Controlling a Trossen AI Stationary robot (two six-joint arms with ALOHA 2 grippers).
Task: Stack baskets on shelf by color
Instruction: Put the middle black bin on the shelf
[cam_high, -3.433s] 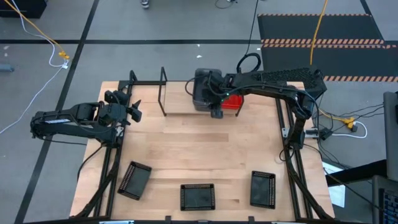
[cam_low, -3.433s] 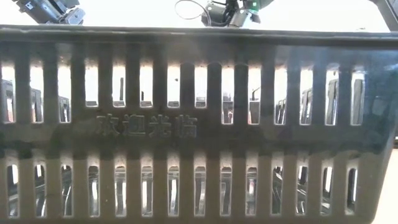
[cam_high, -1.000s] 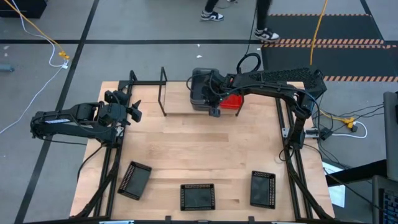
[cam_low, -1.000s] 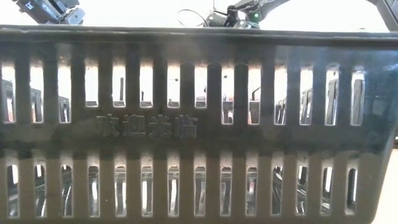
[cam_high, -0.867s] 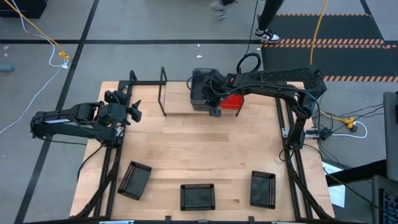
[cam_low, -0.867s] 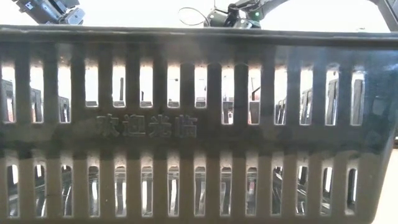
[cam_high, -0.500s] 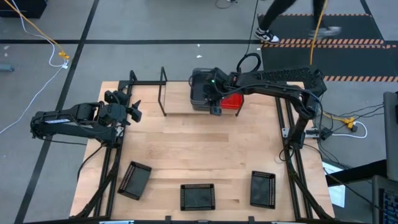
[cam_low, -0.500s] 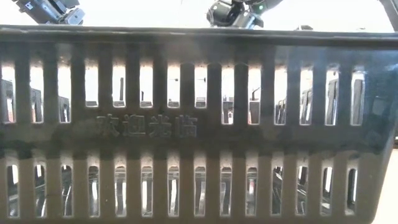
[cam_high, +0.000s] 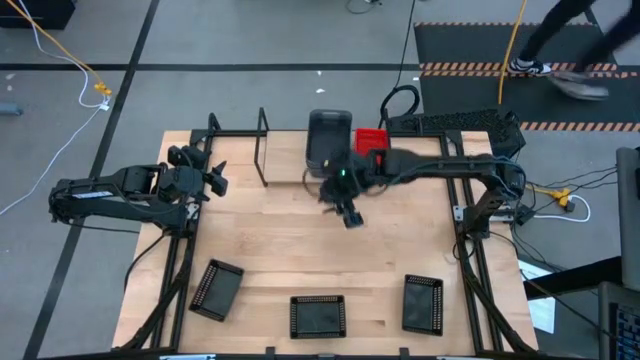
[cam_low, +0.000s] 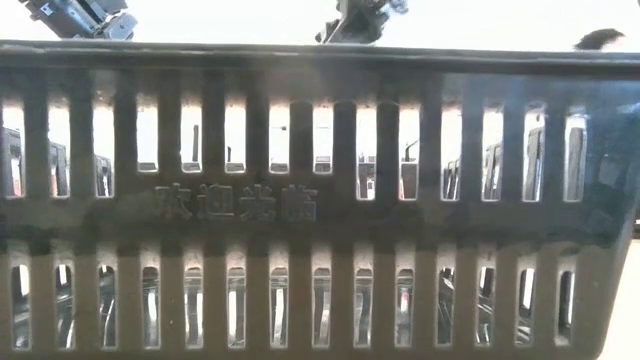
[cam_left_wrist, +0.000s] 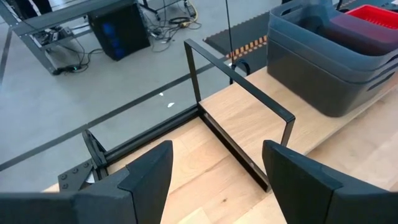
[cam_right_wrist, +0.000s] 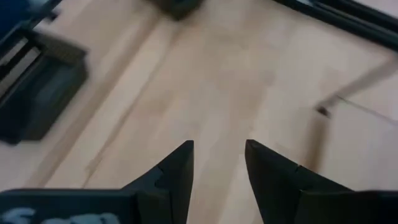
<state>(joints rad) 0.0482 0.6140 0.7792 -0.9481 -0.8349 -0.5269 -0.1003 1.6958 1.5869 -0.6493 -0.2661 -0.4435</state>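
up close, black basket (cam_low: 320, 200) wall shows embossed chinese characters; right claw (cam_right_wrist: 217, 165) apart, empty; left claw (cam_left_wrist: 214, 165) apart.

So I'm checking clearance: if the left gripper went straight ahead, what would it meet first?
Probably the shelf's black metal upright frame, which stands right ahead of the open left gripper; the grey baskets sit beyond.

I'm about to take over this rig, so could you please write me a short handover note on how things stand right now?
Right gripper: open, empty, above the bare tabletop in front of the shelf.
Left gripper: open, empty, waiting at the shelf's left end.
Done: grey baskets stacked on the shelf, red basket beside them.
Left: three black baskets along the near edge, left, middle, right; none on the shelf yet.
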